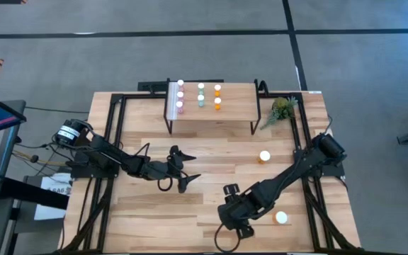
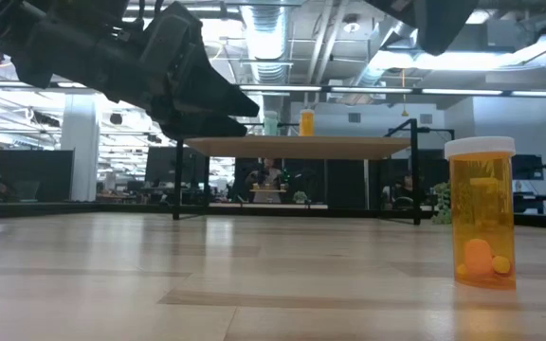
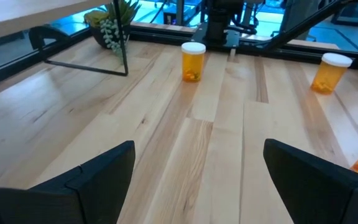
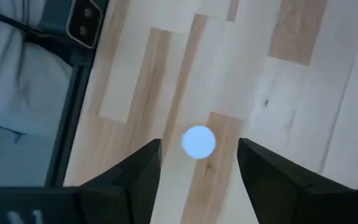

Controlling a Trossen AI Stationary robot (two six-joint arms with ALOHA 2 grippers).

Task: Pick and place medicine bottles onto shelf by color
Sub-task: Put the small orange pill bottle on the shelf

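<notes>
Bottle [image 2: 482,213]: orange, white cap, upright on table | right pincer [image 4: 197,163]: open above a cap | left pincer [image 3: 197,174]: open

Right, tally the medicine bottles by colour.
Pink bottles: 3
Teal bottles: 2
Orange bottles: 5, one below the right end effector
Total: 10

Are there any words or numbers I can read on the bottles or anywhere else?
No, none can be read.
The orange bottle near the low camera shows no label, only pills inside.
The bottles on the shelf are too small to show any writing.
The papers beside the table are too blurred to read.
</notes>
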